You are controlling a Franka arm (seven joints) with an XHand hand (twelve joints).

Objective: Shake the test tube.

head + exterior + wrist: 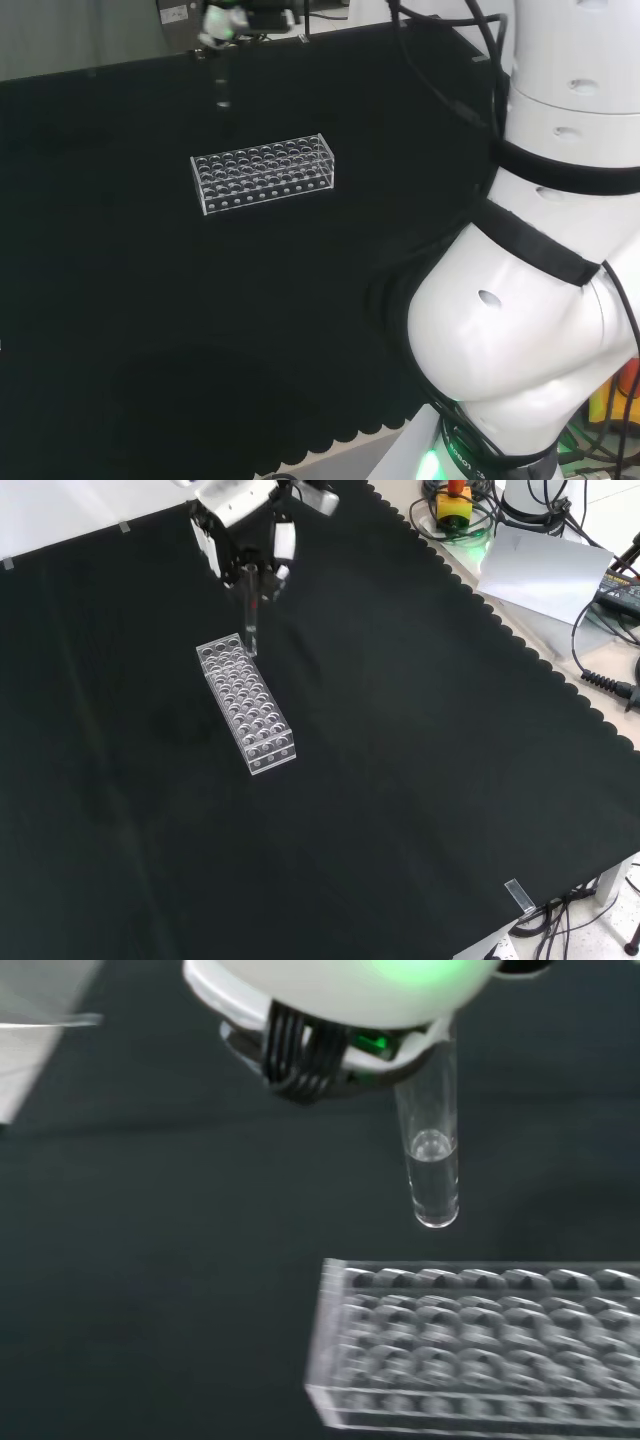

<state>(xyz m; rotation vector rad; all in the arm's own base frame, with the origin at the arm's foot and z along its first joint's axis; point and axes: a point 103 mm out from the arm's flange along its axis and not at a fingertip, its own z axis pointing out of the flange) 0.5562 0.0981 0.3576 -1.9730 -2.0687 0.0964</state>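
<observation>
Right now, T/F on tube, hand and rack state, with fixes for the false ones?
1. The hand holds the test tube clear of the rack. True.
2. The test tube is empty. False: the wrist view shows clear liquid in its lower part.
3. The test tube hangs roughly upright, rounded end down. True.
4. The rack lies tipped on its side. False: it stands flat on the black cloth with its holes facing up.
5. Other tubes stand in the rack. False: no tube is seen in any of its holes.
</observation>
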